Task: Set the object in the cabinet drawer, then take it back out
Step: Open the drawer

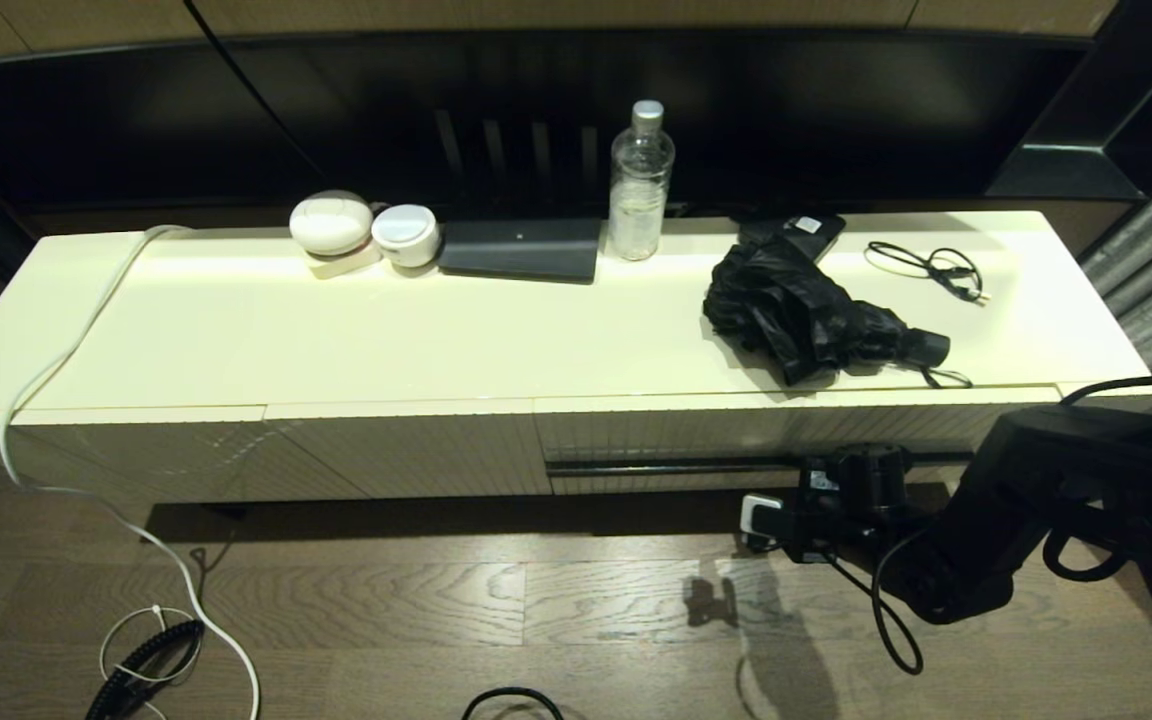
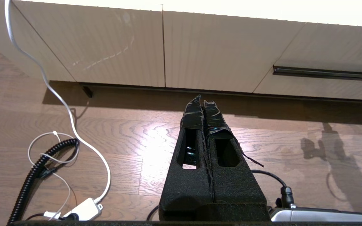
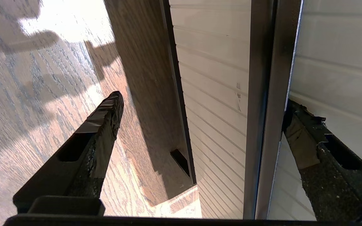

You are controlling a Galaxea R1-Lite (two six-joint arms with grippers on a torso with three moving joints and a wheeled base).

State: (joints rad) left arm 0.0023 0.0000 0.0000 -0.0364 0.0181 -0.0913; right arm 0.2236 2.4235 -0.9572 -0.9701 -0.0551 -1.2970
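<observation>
The black folding umbrella (image 1: 806, 315) lies on the cabinet top at the right, its handle pointing right, untouched. Below it the cabinet drawer (image 1: 676, 440) is shut, its ribbed front and dark handle slot (image 1: 656, 467) showing. My right gripper (image 1: 841, 470) is at that front, open. In the right wrist view the right gripper (image 3: 203, 99) straddles the lower ribbed front (image 3: 215, 94): one fingertip (image 3: 294, 113) is at the slot's edge, the other (image 3: 112, 106) hangs over the floor. My left gripper (image 2: 203, 102) is shut and empty, high over the floor facing the cabinet, with the drawer (image 2: 325, 88) off to one side.
On the cabinet top stand a water bottle (image 1: 641, 180), a flat dark box (image 1: 521, 250), two white round items (image 1: 361, 230), a small labelled black box (image 1: 801, 228) and a black cable loop (image 1: 931, 265). A white cable (image 1: 66, 360) trails to the wooden floor.
</observation>
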